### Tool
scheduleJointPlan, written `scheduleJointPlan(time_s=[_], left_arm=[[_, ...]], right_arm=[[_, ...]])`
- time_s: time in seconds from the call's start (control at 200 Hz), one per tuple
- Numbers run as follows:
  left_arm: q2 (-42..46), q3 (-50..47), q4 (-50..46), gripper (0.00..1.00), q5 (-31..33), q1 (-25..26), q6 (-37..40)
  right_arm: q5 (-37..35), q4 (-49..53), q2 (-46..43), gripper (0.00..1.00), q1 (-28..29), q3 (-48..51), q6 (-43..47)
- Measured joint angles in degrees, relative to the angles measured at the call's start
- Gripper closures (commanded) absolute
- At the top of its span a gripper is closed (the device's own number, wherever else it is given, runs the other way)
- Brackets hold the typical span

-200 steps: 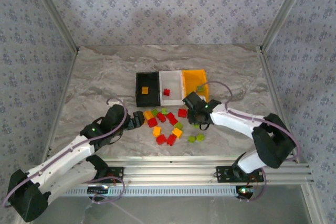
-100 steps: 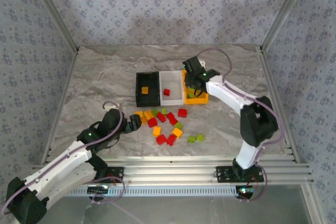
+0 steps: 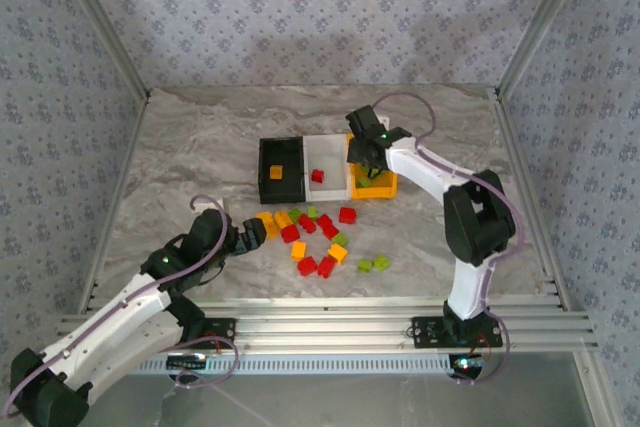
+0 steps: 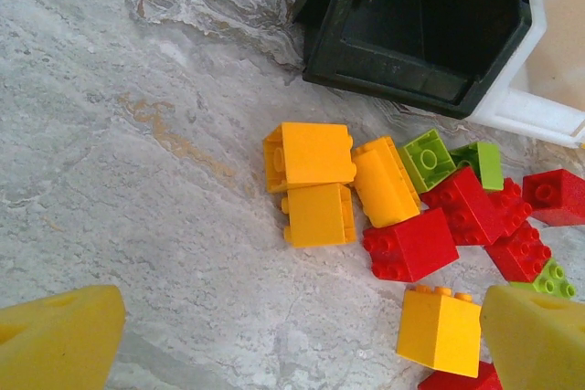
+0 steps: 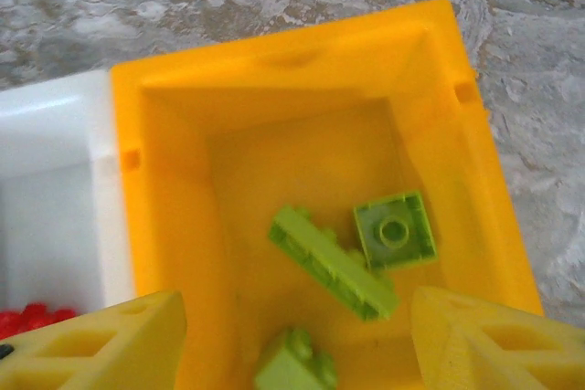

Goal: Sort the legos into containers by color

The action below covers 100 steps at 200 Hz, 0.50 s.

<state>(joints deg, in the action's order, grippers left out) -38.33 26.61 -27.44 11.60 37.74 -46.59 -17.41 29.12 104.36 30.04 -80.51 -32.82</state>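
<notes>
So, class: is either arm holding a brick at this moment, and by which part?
Nothing is held. The left arm's fingers stand apart over loose bricks; the right arm's fingers stand apart above the orange-yellow bin, both empty.

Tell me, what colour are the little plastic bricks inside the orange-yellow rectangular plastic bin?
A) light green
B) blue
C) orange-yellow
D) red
A: the right wrist view looks down on light green plastic bricks lying in the orange-yellow rectangular plastic bin.
</notes>
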Motion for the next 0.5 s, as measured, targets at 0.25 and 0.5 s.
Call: scheduleJointPlan(time_s=[0.25,0.5], left_arm=[[0.0,-0.07,-0.83,0.0,0.02,-0.63,-0.02],[0.02,-1.95,-1.11,0.0,0.0,-1.4,-0.5]], right_arm=[[1.92,1.38,-20.02,0.26,8.59,19.78,-4.79],[7.45,5.95,-26.1,0.28,20.09,33.4,-7.32]])
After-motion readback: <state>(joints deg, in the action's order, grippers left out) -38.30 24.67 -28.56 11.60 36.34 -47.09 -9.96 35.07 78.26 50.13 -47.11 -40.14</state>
